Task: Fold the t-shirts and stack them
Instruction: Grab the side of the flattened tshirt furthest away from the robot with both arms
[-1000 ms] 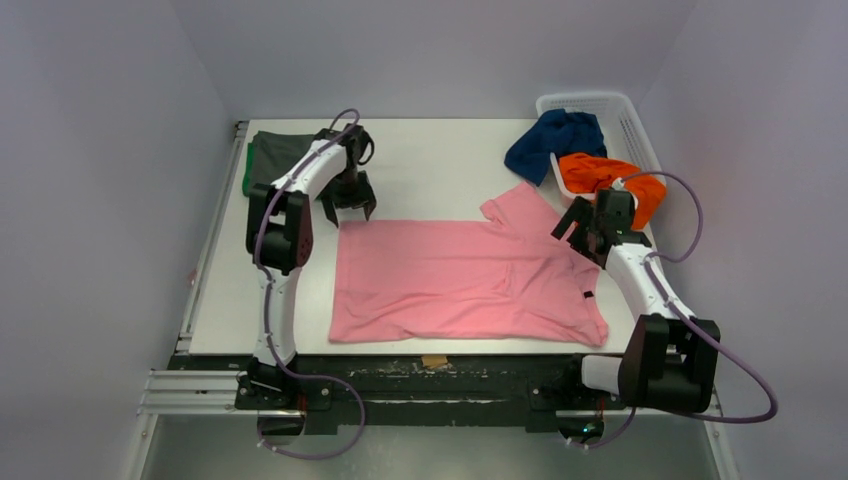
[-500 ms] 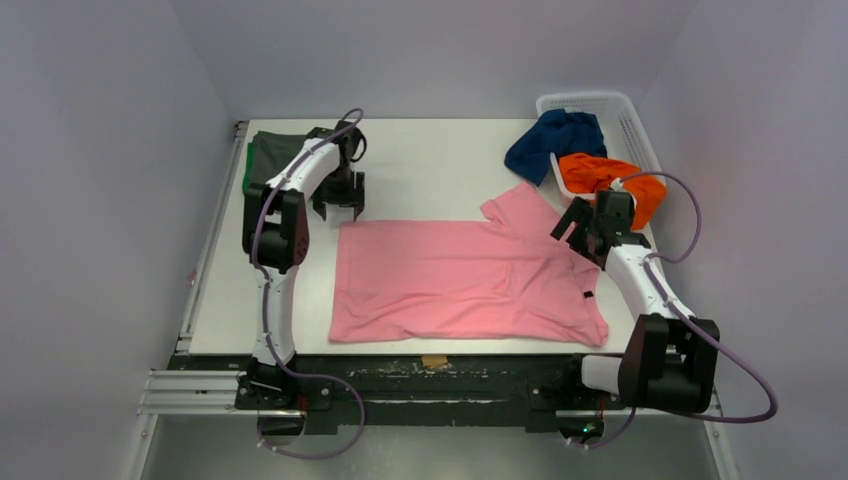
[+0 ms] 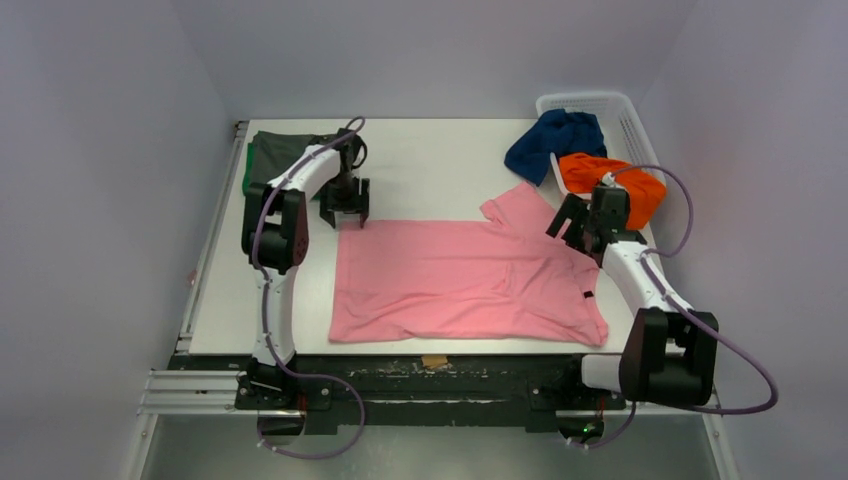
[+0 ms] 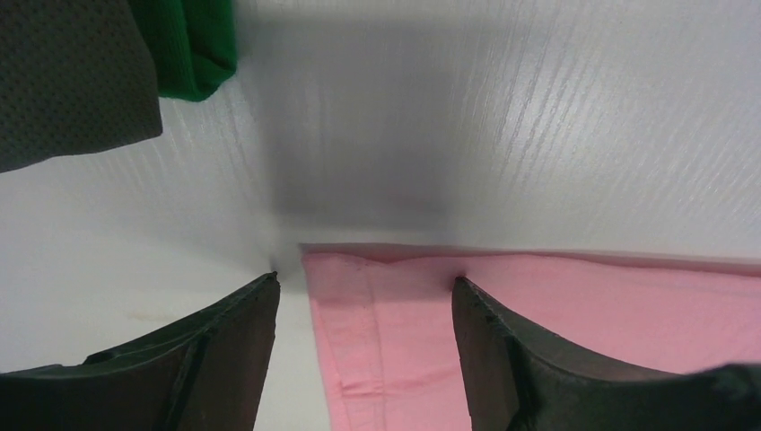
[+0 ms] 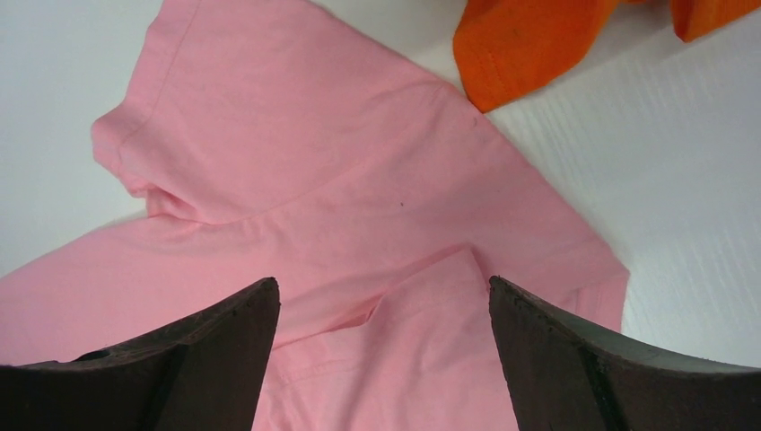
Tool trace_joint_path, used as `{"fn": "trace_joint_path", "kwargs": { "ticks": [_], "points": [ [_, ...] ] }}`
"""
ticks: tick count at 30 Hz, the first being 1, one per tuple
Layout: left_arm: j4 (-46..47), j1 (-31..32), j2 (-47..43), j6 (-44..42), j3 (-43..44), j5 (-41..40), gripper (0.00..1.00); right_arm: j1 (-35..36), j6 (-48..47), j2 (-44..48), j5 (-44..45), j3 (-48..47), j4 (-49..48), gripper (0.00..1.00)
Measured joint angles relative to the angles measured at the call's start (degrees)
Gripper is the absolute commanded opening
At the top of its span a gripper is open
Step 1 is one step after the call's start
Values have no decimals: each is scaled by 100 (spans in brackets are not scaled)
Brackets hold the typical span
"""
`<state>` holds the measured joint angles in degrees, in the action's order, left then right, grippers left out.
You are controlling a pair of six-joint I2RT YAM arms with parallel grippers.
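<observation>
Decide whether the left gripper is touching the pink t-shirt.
Cannot tell. Left wrist view: the open left gripper straddles a corner of the pink t-shirt, but any gap under its fingertips is hidden.

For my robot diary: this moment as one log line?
left gripper: open at pink t-shirt corner | right gripper: open above it | fold: not done

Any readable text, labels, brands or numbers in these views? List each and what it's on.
No text can be read in any view.
Small dark speck on the pink t-shirt: too small to tell whether it is a label.
Tan scrap at the near edge of the table: too small to read, if it bears anything at all.
</observation>
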<state>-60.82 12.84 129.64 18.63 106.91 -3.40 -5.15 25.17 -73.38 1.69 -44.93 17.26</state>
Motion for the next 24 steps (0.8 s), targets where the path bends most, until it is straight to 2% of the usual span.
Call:
{"fn": "trace_joint_path", "kwargs": {
  "ticks": [14, 23, 24],
  "points": [
    [236, -153, -44, 1300, -44, 160, 68, 1019, -210, -1744, 0, -1552, -229, 83],
    [494, -155, -96, 1655, -227, 577, 62, 1104, -221, -1952, 72, -1600, -208, 83],
    [538, -155, -129, 1683, -284, 570, 59, 1104, -227, -1943, 76, -1600, -208, 83]
  ]
}}
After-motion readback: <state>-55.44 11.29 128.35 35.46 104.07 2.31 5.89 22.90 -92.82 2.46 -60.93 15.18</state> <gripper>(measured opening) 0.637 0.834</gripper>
